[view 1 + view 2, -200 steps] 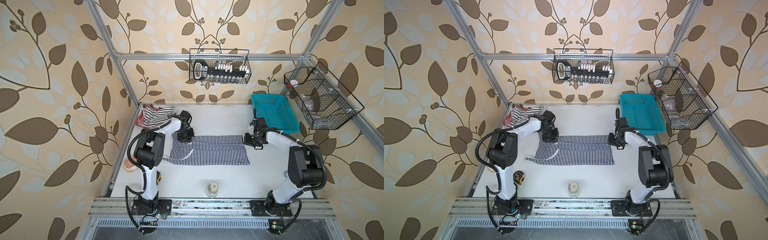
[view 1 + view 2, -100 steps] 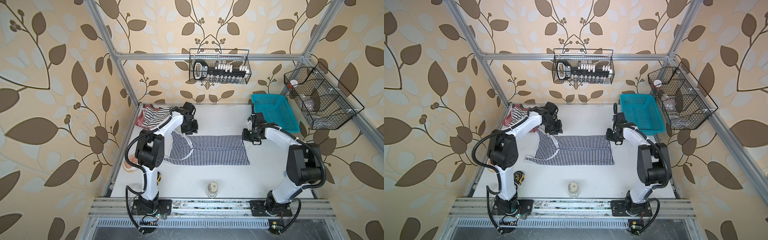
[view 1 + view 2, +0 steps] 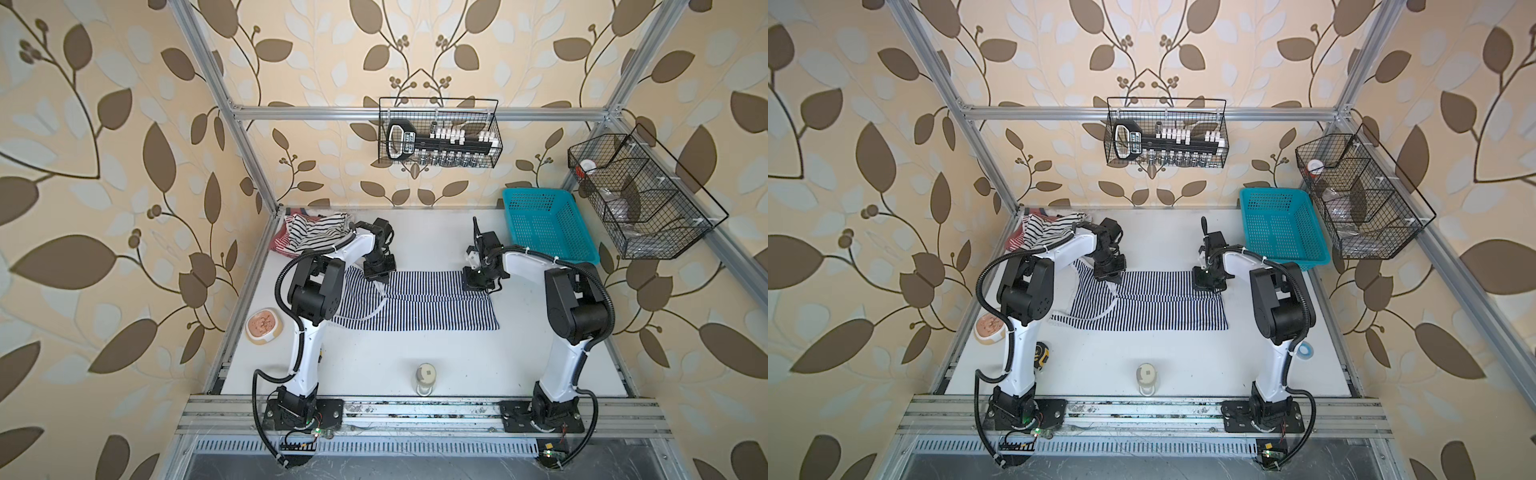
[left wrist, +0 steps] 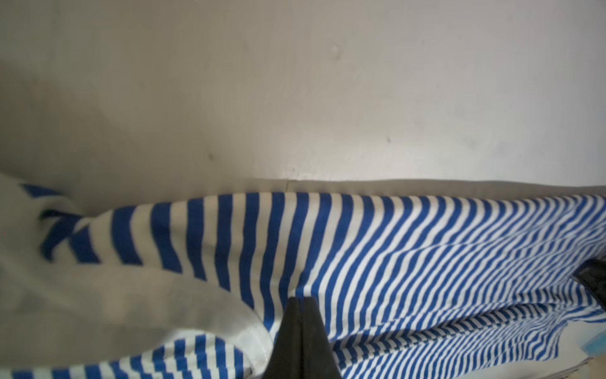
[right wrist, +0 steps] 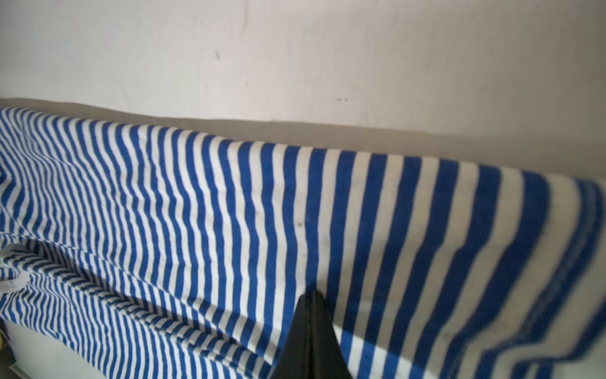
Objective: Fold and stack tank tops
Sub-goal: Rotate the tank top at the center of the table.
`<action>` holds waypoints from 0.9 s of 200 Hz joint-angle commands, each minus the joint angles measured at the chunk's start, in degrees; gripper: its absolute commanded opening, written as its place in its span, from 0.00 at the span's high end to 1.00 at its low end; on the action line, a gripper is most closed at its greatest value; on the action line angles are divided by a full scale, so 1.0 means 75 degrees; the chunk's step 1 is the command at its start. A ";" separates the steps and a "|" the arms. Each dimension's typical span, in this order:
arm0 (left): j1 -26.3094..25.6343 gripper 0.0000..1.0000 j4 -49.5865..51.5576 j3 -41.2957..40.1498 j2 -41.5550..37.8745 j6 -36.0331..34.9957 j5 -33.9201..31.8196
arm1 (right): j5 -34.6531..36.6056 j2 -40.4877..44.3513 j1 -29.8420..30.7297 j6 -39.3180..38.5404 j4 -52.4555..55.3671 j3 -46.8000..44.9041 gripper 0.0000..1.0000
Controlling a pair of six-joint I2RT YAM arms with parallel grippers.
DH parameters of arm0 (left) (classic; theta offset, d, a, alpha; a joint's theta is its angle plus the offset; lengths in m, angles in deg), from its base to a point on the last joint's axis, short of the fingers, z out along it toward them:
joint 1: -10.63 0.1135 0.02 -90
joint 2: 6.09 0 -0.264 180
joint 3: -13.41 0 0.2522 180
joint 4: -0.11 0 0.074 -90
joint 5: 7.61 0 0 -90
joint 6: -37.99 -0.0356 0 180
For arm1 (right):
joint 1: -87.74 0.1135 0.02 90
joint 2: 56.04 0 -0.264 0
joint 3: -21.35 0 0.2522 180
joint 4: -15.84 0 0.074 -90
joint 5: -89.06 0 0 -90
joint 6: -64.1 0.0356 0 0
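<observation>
Jaws of left gripper clamped shut on cloth inward of far edge of navy-striped tank top; right gripper same, at hem end. Top spread across middle of table, far edge lifted. Lengthwise fold starting, I reckon. Next: carry edge nearward, arms level, cloth taut.

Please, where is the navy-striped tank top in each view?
In a top view: navy-striped tank top spread at the centre of the table.
In a top view: tank top, same place.
Left wrist: its cloth surrounds the left gripper.
Right wrist: its cloth surrounds the right gripper.
Shared landmark: its white trim.
</observation>
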 commanded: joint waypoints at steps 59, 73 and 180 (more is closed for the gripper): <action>-0.0299 1.00 0.0469 0.1134 0.1487 -0.0014 0.0035 | 0.0701 0.0772 -0.0002 0.0242 0.0702 -0.1519 0.98; -0.0345 1.00 0.0587 0.1566 0.1827 -0.0049 0.0044 | 0.0767 0.1038 -0.0004 0.0370 0.0709 -0.1748 0.97; -0.0477 1.00 0.0511 0.4770 0.3635 -0.0844 0.1320 | 0.0191 0.2095 0.0345 0.1345 0.0139 -0.3455 0.98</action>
